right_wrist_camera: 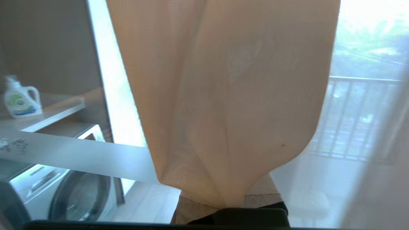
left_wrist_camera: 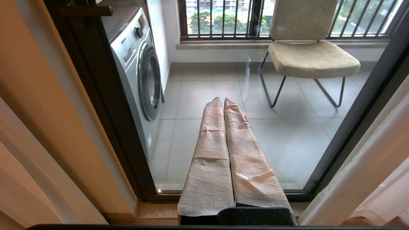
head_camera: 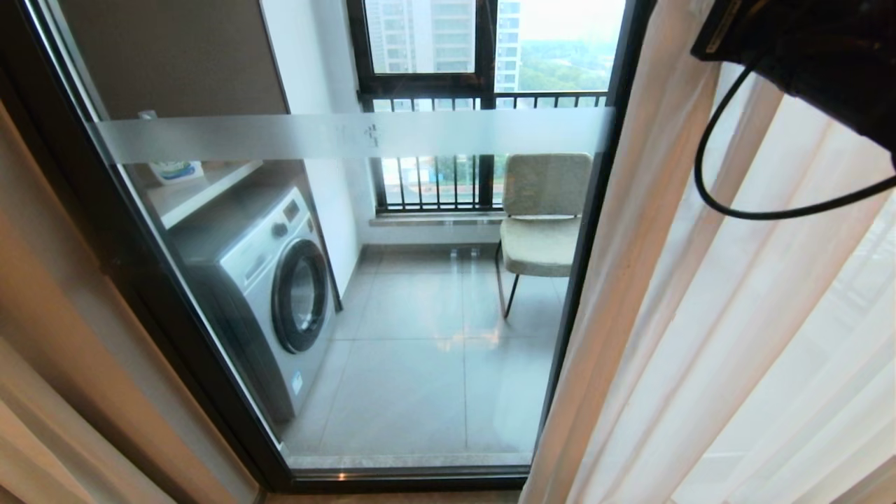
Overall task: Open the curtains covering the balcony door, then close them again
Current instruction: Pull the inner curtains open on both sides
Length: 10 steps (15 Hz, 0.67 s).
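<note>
The balcony door [head_camera: 591, 231] stands mostly uncovered, its frosted band [head_camera: 280, 136] crossing the glass. The curtains [head_camera: 700, 315] hang bunched at the right, pale and pleated, and a beige drape [head_camera: 56, 336] hangs at the left edge. My right arm [head_camera: 805, 42] reaches in high at the right. In the right wrist view, my right gripper [right_wrist_camera: 228, 204] is shut on a fold of beige curtain fabric [right_wrist_camera: 223, 95], which hides most of its fingers. My left gripper [left_wrist_camera: 222, 100] is shut and empty, held low and pointing at the glass.
Behind the glass are a washing machine [head_camera: 273, 294] at the left, a padded chair [head_camera: 542, 217] at the right and a black-barred railing window [head_camera: 434, 182]. A detergent bottle [right_wrist_camera: 20, 99] stands on a shelf above the washer.
</note>
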### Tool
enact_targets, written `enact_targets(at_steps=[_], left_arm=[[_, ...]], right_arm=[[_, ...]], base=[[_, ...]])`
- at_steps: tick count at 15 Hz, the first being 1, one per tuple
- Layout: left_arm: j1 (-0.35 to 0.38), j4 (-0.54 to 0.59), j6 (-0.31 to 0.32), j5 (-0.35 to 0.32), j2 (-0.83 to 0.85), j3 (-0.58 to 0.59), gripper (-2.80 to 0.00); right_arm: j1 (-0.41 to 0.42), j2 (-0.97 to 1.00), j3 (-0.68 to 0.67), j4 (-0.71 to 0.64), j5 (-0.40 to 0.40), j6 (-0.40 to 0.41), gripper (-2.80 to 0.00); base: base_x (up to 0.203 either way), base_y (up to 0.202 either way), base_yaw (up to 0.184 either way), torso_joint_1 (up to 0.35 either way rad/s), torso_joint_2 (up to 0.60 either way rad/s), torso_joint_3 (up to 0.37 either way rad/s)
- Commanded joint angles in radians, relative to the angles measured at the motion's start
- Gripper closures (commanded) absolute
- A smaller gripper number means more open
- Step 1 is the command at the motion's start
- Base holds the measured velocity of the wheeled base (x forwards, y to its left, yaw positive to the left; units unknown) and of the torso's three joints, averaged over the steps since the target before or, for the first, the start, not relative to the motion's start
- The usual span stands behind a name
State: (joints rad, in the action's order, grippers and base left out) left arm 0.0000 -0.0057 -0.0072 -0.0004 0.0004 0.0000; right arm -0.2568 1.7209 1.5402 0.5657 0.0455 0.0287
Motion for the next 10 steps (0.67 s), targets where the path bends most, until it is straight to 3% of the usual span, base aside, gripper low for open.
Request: enact_targets(at_steps=[1,10], left_arm=[[0.0,0.0,0.0,0.0,0.0,0.0,0.0],[0.0,0.0,0.0,0.0,0.0,0.0,0.0]], right_arm=[[0.039,-0.084,-0.058,0.002,0.002,0.0,0.0],[0.209,-0.24,-0.222,-0.015,0.002,0.001,0.0]], base=[[0.0,0.0,0.0,0.0,0.0,0.0],[0.0,0.0,0.0,0.0,0.0,0.0]])
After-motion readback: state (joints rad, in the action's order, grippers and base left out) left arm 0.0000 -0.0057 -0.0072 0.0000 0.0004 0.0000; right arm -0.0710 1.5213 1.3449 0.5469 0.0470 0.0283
